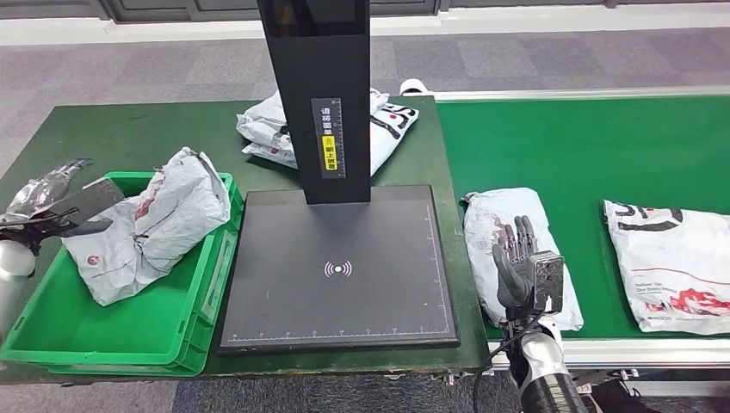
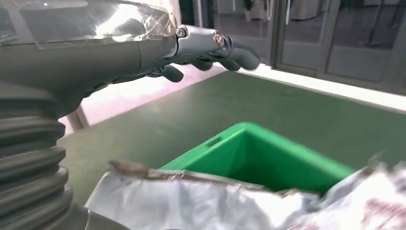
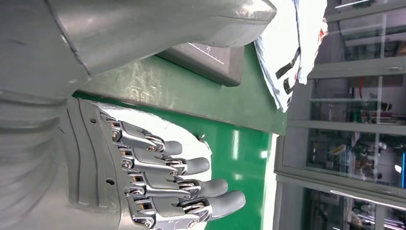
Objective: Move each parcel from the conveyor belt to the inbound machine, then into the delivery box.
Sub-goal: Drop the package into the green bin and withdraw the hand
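**Right hand poised over the next parcel on the belt**

The step in hand looks like the pick-up. The right hand [image 1: 521,267] hovers with fingers spread and holding nothing over the crumpled grey plastic mailer parcel [image 1: 510,225] at lower centre-right, on the left end of the green conveyor belt [image 1: 585,146]. Whether it touches the parcel I cannot tell. The next move likely calls for lowering the fingers, closing on the soft bag, and carrying it left to the black flat scanning platform of the inbound machine [image 1: 340,267] at frame centre.

The left hand [image 1: 60,215], at the left edge, hangs over the green plastic delivery box [image 1: 103,340] with fingers loosely apart and nothing in them. A creased white-grey parcel [image 1: 142,228] already lies in that box.

The platform top is bare, but its black upright post [image 1: 314,95] stands at the far edge, so the carry should stay low and near. A white printed parcel [image 1: 671,258] lies on the belt at right, apart from the target. More white parcels [image 1: 383,125] rest behind the post.
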`<state>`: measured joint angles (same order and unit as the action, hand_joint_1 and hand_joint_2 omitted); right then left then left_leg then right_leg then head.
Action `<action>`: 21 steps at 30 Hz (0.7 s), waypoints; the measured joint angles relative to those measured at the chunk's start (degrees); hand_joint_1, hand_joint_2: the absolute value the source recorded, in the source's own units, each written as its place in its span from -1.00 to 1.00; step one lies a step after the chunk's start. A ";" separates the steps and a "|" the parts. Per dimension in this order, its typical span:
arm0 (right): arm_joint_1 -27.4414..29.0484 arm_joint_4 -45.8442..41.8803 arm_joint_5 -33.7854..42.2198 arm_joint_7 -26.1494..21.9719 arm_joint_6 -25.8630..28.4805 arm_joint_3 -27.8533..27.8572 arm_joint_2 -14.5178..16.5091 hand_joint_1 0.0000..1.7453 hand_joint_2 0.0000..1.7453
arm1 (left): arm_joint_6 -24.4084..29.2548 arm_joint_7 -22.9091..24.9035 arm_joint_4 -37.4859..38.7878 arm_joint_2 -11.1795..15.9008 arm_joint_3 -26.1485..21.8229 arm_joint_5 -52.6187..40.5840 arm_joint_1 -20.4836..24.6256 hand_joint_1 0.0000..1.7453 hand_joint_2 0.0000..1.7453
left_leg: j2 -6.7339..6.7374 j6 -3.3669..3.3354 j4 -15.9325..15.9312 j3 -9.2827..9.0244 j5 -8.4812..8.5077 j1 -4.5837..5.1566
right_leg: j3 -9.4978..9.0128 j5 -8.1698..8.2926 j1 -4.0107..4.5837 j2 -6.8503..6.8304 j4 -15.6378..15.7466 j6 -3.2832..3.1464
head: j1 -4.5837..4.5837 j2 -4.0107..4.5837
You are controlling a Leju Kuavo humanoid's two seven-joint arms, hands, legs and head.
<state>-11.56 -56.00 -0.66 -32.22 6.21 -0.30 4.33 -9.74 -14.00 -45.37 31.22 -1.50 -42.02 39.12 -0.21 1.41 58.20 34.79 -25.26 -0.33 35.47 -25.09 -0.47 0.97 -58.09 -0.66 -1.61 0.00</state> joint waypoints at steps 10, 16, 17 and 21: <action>1.56 -1.55 -1.47 1.64 -0.29 1.28 0.00 -1.00 1.00 | -23.70 -11.42 6.80 8.44 3.29 8.66 13.22 -1.00 1.00 | 0.15 0.05 -0.01 0.04 -0.03 -0.05 | 0.09 0.01 0.04 0.13 -0.01 -0.03 | -0.01 0.00; 2.00 -2.97 -3.43 2.22 -0.35 2.17 0.02 -1.00 -1.00 | -26.59 -16.75 8.53 9.31 3.95 13.91 12.26 -1.00 1.00 | 0.06 0.06 -0.01 0.03 -0.03 -0.03 | 0.04 -0.04 0.00 0.08 -0.01 -0.08 | -0.01 0.01; 1.98 -3.11 -4.07 2.43 0.09 2.19 0.03 -1.00 -0.50 | -26.32 -17.11 8.43 8.66 3.92 14.76 11.42 -1.00 1.00 | 0.06 0.05 -0.01 0.02 -0.03 -0.01 | 0.04 -0.04 -0.03 0.07 0.00 -0.07 | -0.01 0.01; 1.49 -3.48 -8.17 3.98 4.42 2.20 0.21 -1.00 1.00 | -20.83 -18.14 5.17 1.50 2.65 18.10 5.42 -1.00 1.00 | -0.26 -0.03 0.00 -0.06 0.02 0.20 | -0.08 -0.07 -0.24 -0.27 0.01 0.01 | -0.01 0.01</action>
<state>-10.07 -59.48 -8.83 -28.24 10.62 1.90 4.53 -30.57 -32.15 -40.21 32.73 1.15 -23.92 44.54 -0.47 1.38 58.21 34.72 -25.23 -0.12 35.39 -25.17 -0.71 0.70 -58.07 -0.65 -1.62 0.01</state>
